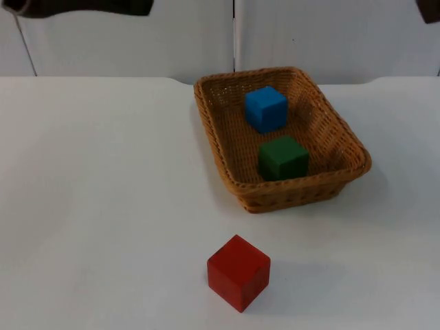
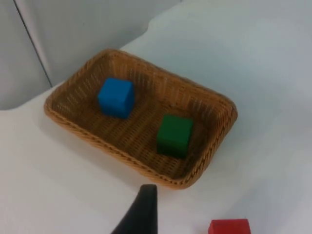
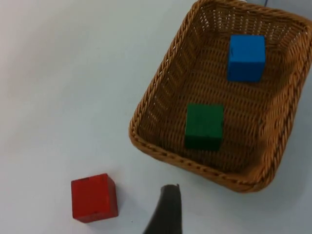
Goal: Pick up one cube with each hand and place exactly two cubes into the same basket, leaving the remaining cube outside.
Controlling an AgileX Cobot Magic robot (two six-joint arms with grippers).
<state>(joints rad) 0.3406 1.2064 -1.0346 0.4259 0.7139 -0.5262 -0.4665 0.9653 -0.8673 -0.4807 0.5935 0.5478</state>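
A woven wicker basket (image 1: 347,141) stands right of the table's middle. Inside it lie a blue cube (image 1: 265,108) at the far end and a green cube (image 1: 282,158) at the near end, apart from each other. A red cube (image 1: 238,272) rests on the table in front of the basket, outside it. Both arms are moving high up and drawn back, the left arm (image 1: 82,7) at one upper corner and the right arm (image 1: 430,8) at the other. My left gripper (image 2: 141,212) is held high, facing the basket (image 2: 214,146). My right gripper (image 3: 168,209) is held high too, facing the red cube (image 3: 94,197) and the basket (image 3: 156,97). Neither holds a cube.
The white table top (image 1: 103,206) stretches wide to the left of the basket and ends at the grey partition wall (image 1: 137,41) behind it.
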